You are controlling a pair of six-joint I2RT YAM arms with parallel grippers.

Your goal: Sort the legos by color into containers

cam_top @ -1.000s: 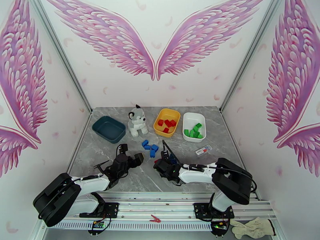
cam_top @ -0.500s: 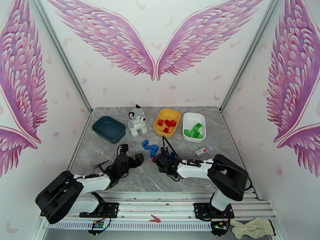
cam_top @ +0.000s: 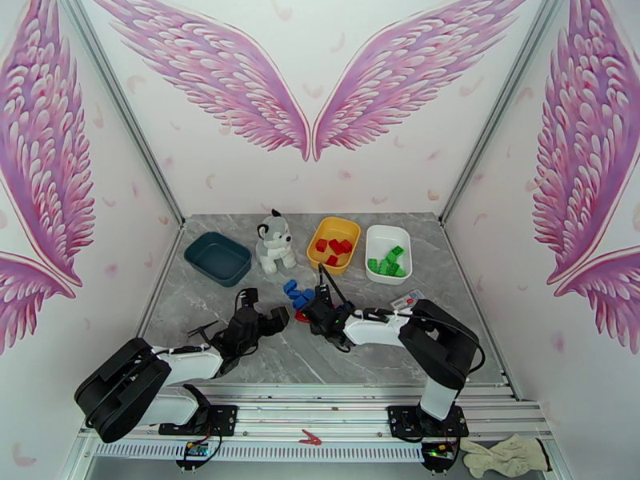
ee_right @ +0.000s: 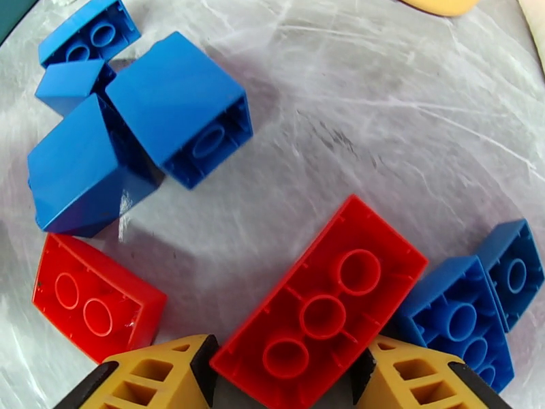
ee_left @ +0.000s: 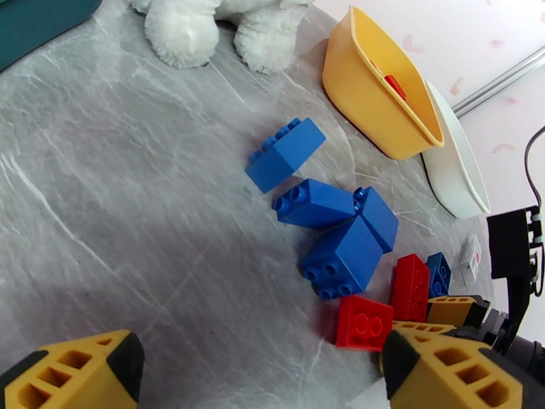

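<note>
Beside the blue bricks, my right gripper pinches the long red brick; my left gripper hovers, spread wide.

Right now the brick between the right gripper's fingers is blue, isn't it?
No. The brick between the right gripper's fingers is red, not blue. The right wrist view shows it lying studs-down on the table, with blue bricks lying apart from it.

Marble table: trays, legos, plush dog
</note>
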